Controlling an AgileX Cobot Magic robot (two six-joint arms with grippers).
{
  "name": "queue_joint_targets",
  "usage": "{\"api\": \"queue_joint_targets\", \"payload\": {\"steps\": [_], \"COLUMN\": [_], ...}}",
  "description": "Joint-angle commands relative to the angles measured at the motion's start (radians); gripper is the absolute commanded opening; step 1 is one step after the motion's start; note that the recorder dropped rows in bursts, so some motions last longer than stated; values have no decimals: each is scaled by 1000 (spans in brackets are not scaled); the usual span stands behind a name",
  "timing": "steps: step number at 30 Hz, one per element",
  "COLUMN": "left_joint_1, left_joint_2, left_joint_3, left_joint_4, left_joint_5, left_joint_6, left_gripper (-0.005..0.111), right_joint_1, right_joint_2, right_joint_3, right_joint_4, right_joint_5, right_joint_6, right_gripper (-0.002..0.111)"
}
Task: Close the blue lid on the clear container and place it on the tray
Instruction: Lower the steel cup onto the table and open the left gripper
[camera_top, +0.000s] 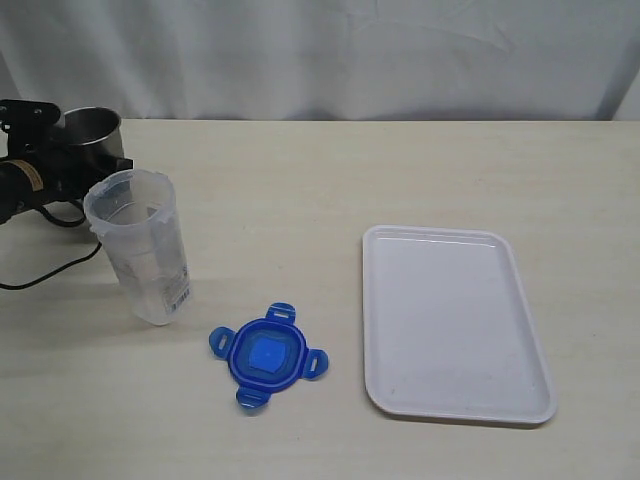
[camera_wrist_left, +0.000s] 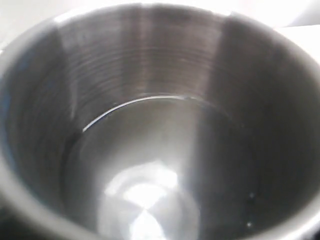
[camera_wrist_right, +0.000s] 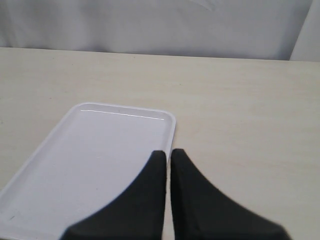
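Observation:
The clear container (camera_top: 140, 245) stands upright and uncovered at the table's left. The blue lid (camera_top: 268, 357) lies flat on the table in front and to the right of it, flaps spread. The white tray (camera_top: 440, 235) lies bare on the right. My left gripper (camera_top: 97, 160) is at the far left behind the container, its dark fingers against the sides of a steel cup (camera_top: 92, 125); the left wrist view looks straight into that cup (camera_wrist_left: 150, 100) and hides the fingers. My right gripper (camera_wrist_right: 168, 152) is shut and holds nothing, in front of the tray, out of the exterior view.
A black cable (camera_top: 45, 275) runs from the left arm across the table's left edge. A pale curtain (camera_top: 330, 50) closes off the back. Bare tabletop lies between the lid and the tray.

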Motion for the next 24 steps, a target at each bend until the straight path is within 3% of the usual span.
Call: {"api": "queue_joint_targets", "payload": {"steps": [1,3,6,19,21,24], "left_joint_1": [2,2,2,2,2,2], "left_joint_2": [1,1,1,1,1,1], "left_joint_3": [-7,-7,-7,-7,-7,-7], "left_joint_4": [1,1,1,1,1,1], "left_joint_5": [-23,-22,-16,12,22,25], "left_joint_6": [-10,4,17,15,15,15], "left_gripper": [56,68,75,77,85,105], "right_joint_1": [-7,-7,-7,-7,-7,-7], "right_joint_2": [-4,-4,-4,-4,-4,-4], "right_joint_3": [3,3,3,3,3,3], "right_joint_4": [-2,-2,-2,-2,-2,-2], "right_joint_5": [-3,-3,-3,-3,-3,-3], "right_joint_6": [0,0,0,0,0,0], "right_gripper": [4,4,4,4,4,4]}}
